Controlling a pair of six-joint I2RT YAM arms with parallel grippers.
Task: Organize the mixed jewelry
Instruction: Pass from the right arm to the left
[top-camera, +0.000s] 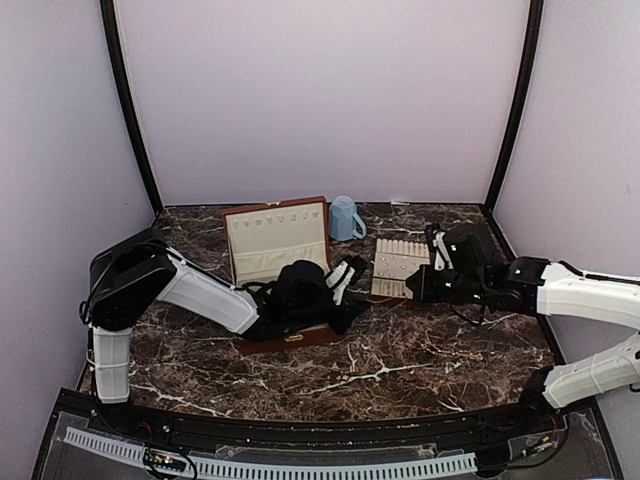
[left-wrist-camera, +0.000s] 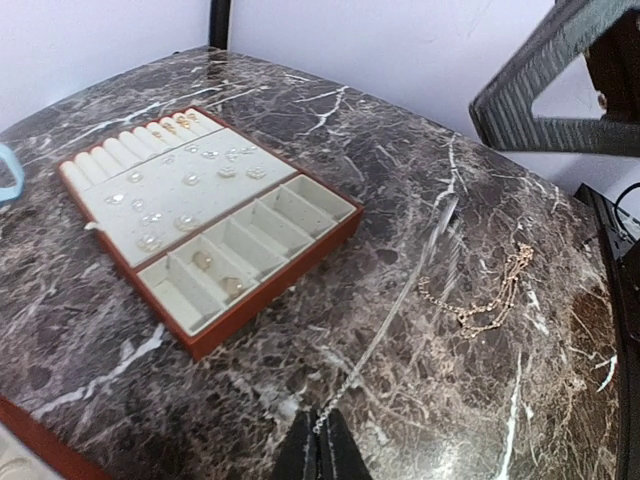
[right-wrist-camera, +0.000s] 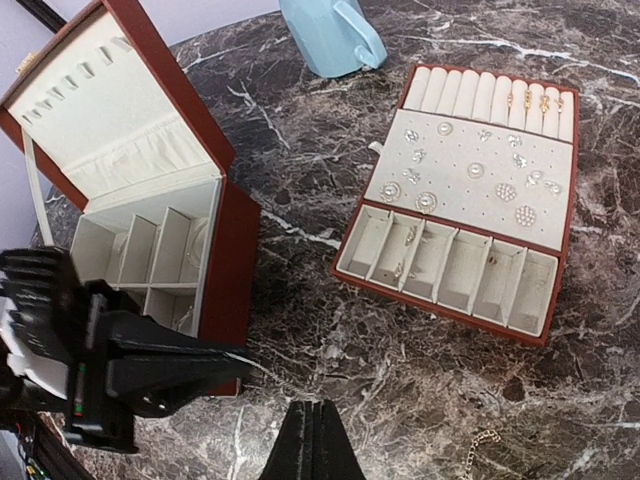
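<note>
One chain (left-wrist-camera: 350, 375) in closed left tool (left-wrist-camera: 320, 440)

Landmark: tray (right-wrist-camera: 440, 306). The lane on its left toward the open box (right-wrist-camera: 235, 260) is bare marble, with the left arm (right-wrist-camera: 110, 370) blocking the near end. Mug (right-wrist-camera: 330, 35) stands behind-left. Right arm (top-camera: 480, 280) crowds the right side. Near side is open except for a gold chain (left-wrist-camera: 470, 315).

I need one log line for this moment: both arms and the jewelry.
left gripper: jaws shut on silvery chain | right gripper: jaws shut on other end of silvery chain | gold chain: lying loose | slotted tray: holds jewelry pieces
</note>
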